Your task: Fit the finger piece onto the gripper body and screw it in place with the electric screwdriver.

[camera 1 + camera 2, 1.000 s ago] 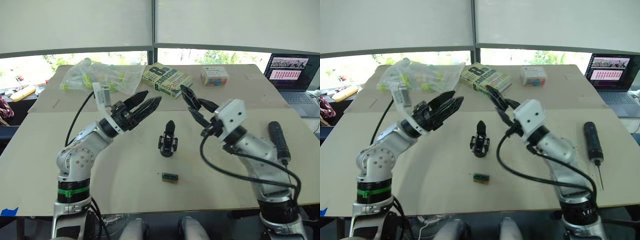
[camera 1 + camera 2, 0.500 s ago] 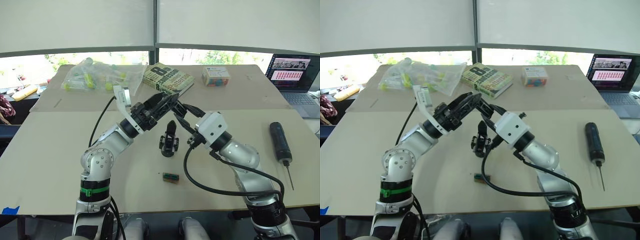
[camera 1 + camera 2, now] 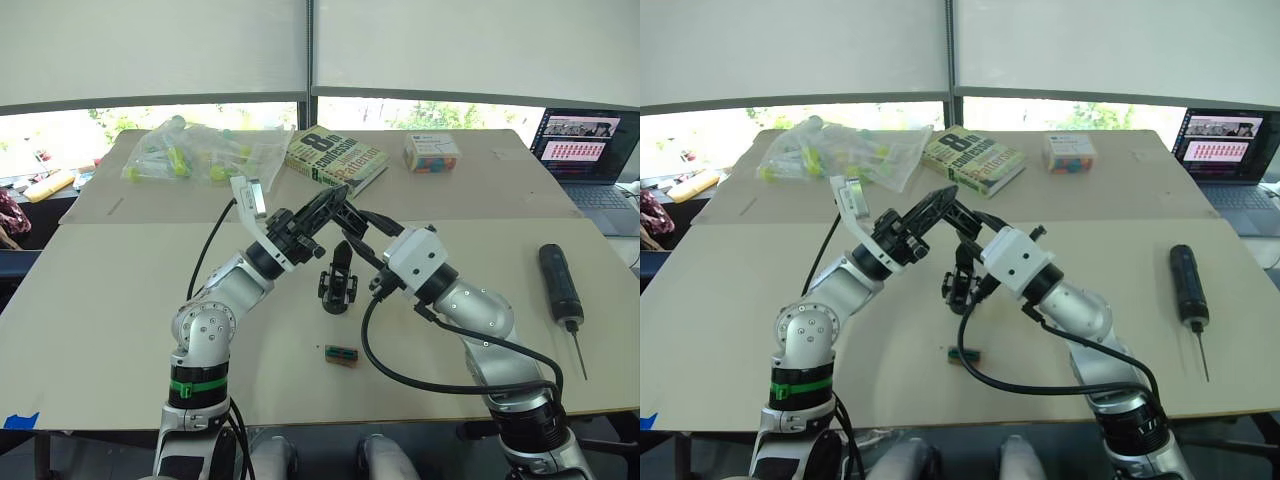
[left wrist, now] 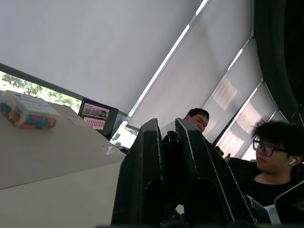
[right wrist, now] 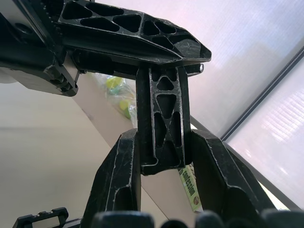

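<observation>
The finger piece (image 5: 164, 109), a black wedge with triangular cut-outs, stands between the pads of my right gripper (image 5: 164, 135), which is shut on its lower end. Its upper end runs in between the fingers of my left gripper (image 3: 335, 200), which have come together on it. In the left wrist view the left gripper (image 4: 166, 124) has its two fingers almost touching, with a thin black part between them. Both grippers meet in the air just above the gripper body (image 3: 338, 285), which stands upright on the table. The electric screwdriver (image 3: 560, 285) lies at the right, bit towards me.
A small green-and-black block (image 3: 340, 354) lies in front of the gripper body. At the back are a bag of yellow-green items (image 3: 200, 155), a book (image 3: 335, 158) and a small box (image 3: 430, 152). A laptop (image 3: 585, 150) stands at the far right. Two people (image 4: 275, 152) sit beyond the table.
Both arms have swung inward from apart and met above the gripper body. The left gripper's wide-open fingers have closed onto the finger piece's upper end.
</observation>
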You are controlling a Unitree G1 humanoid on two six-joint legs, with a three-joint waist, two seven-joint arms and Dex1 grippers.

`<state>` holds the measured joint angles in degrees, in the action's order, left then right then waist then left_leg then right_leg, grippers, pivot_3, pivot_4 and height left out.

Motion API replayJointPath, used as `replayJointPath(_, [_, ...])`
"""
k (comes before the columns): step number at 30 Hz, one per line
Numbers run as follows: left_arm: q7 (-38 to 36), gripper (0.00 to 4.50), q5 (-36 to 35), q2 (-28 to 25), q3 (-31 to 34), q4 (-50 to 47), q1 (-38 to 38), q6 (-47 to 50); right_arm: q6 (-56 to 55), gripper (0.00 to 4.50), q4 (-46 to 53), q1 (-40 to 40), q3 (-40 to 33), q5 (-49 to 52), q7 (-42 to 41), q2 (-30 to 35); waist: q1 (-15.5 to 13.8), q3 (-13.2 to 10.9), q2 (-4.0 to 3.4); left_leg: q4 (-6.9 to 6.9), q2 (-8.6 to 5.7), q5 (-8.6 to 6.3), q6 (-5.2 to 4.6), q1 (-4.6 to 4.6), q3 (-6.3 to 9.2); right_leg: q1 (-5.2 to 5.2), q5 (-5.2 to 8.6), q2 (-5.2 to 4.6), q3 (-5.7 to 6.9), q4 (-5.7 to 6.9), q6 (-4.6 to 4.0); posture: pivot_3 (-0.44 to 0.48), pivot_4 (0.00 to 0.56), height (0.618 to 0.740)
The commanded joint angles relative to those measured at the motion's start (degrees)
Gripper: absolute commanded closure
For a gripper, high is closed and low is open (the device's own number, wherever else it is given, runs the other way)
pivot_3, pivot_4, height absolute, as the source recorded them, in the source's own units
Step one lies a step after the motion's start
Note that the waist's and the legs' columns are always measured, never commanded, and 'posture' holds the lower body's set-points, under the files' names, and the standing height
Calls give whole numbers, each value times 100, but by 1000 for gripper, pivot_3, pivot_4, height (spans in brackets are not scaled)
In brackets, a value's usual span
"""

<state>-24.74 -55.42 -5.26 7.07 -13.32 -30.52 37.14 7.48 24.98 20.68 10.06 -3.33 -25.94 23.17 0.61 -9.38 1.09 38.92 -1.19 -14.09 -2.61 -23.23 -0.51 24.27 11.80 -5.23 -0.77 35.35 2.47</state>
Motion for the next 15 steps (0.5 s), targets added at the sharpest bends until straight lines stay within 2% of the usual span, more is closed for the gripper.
replayJointPath(1, [-80, 4500, -66, 10, 117, -230, -21, -237, -17, 2318, 171, 5, -220, 321, -180, 23, 0, 0, 0, 0, 0, 0, 0, 0, 0, 0, 0, 0, 0, 0, 0, 0, 150, 740])
replayJointPath(6, [-334, 4500, -112, -201, 236, -68, -133, -249, 391, 603, 243, 197, -641, 1218, -941, 415, 2, 0, 0, 0, 1, 0, 0, 1, 0, -2, 0, 0, 0, 0, 0, 0, 150, 740])
replayJointPath(8, [-624, 4500, -231, -570, 342, 159, -278, -29, 889, 42, 230, 355, -962, 1975, -1591, 871, -2, -1, 2, 2, 0, 0, -1, 2, 0, -4, 0, 0, 1, -1, 0, 0, 150, 740])
replayJointPath(10, [-1126, 4500, -300, -1064, 341, 388, -392, 244, 1316, 42, 131, 562, -1149, 2467, -2082, 1316, 3, -2, 3, 3, 2, 0, -1, 3, 1, -5, 0, 1, 2, -1, 0, 0, 150, 740])
replayJointPath(15, [-2376, 4500, -457, -2178, 286, 1062, -831, 997, 3557, 42, -166, 1234, -1189, 4096, -3250, 2467, 16, -3, 5, 0, 7, -1, -3, 6, 2, -6, 1, 7, 7, -1, -2, 0, 150, 740])
